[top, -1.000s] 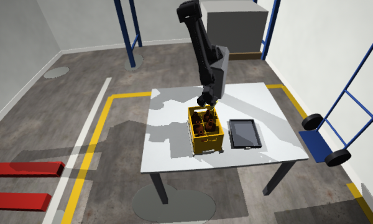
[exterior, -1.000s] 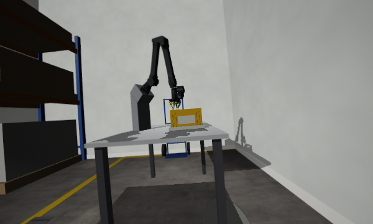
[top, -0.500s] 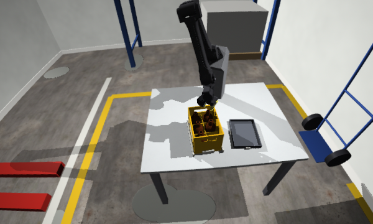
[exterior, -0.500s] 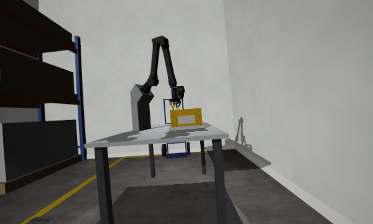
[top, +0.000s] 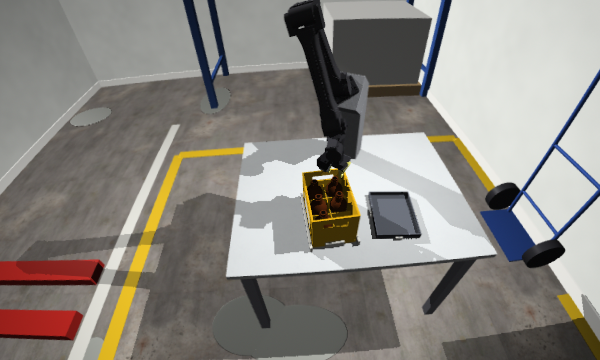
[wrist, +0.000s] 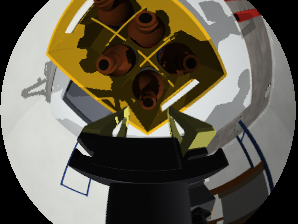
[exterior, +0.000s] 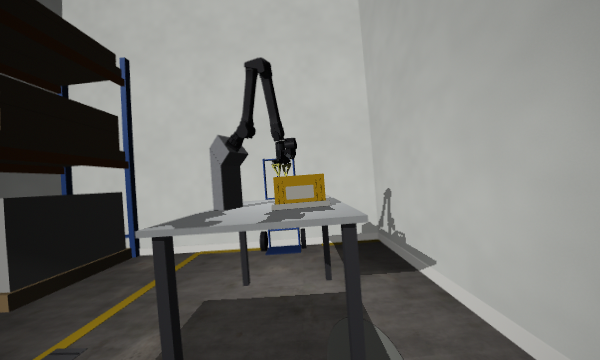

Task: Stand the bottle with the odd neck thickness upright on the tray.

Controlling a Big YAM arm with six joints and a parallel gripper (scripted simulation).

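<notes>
While claw hangs above crate edge, fingers apart, bottles stand inside crate, below.

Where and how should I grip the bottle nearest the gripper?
Probably grip that bottle by its neck, from straight above: it stands upright with its neck uppermost, while the walls of the crate surround its body.
</notes>
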